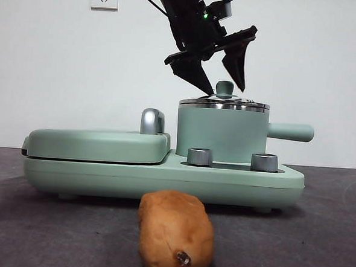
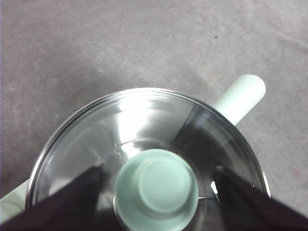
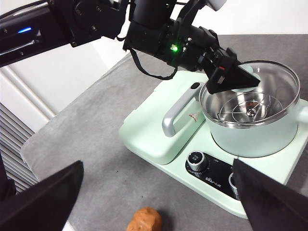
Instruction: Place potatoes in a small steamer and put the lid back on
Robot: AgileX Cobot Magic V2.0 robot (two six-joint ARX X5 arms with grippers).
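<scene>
The orange-brown potato (image 1: 175, 233) lies on the grey table in front of the appliance; it also shows in the right wrist view (image 3: 144, 220). The small mint-green steamer (image 1: 221, 133) stands on the appliance's right side with the glass lid (image 1: 224, 103) on it. My left gripper (image 1: 226, 90) is open just above the lid, one jaw on each side of the mint-green knob (image 2: 156, 187), not touching it. My right gripper (image 3: 158, 166) is open and empty, high above the table near the potato.
The mint-green appliance base (image 1: 223, 178) carries a flat griddle with its cover (image 1: 99, 144) shut and a silver handle (image 1: 153, 121). Two dials (image 1: 199, 156) sit at its front. The steamer's stubby handle (image 1: 290, 132) points right. A white wall stands behind.
</scene>
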